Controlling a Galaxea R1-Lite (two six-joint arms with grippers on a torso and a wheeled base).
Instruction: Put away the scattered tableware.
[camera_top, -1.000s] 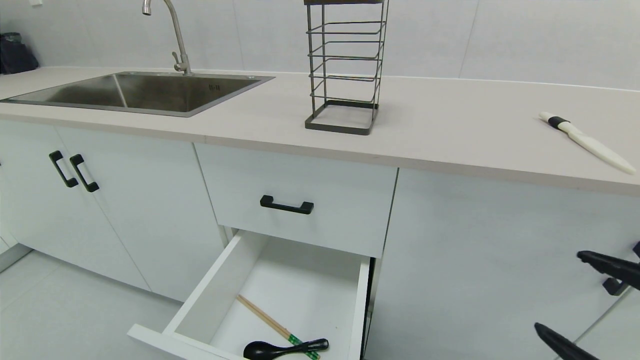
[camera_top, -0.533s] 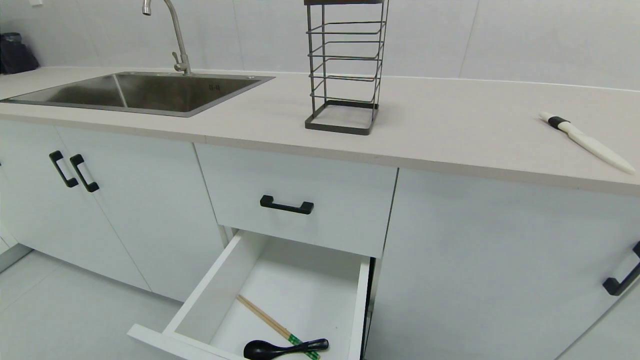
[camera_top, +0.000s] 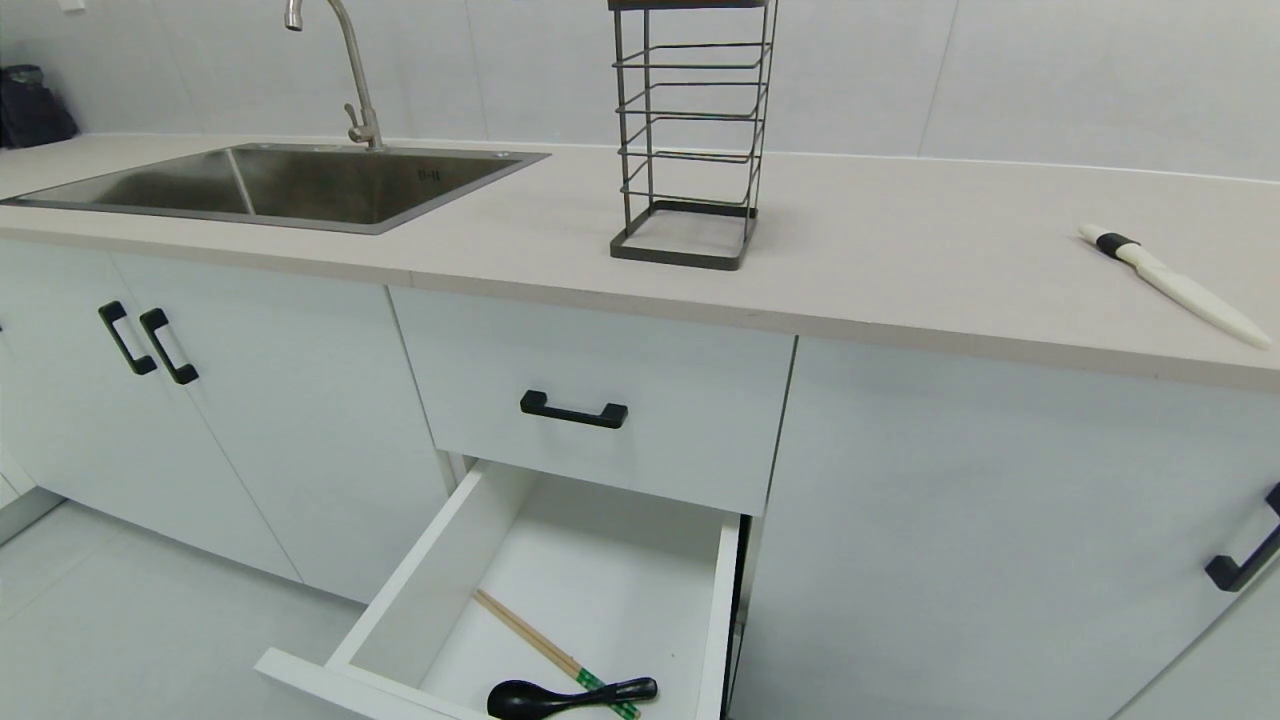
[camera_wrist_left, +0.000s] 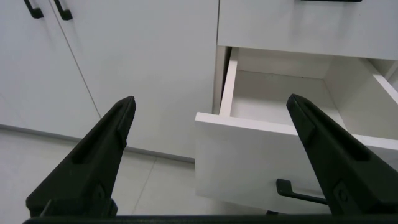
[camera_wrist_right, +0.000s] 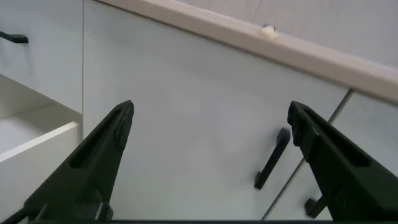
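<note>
Found the black spoon (camera_top: 575, 693) and chopsticks (camera_top: 530, 632) lying inside the pulled-out drawer (camera_top: 415, 580), near its front. Spotted a white knife (camera_top: 1175, 285) up on the counter (camera_top: 900, 250), well right of the drawer. Saw the left gripper (camera_wrist_left: 209, 101) spread wide and empty by the drawer's front, and the right gripper (camera_wrist_right: 210, 106) spread wide and empty right of the drawer. Chose the knife for the next job: needed a reach up, a pinch on its handle, a carry to the drawer.

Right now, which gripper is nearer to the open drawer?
Left. The left gripper sits directly facing the front of the open drawer; the right gripper faces the cabinet door off to the drawer's side.
</note>
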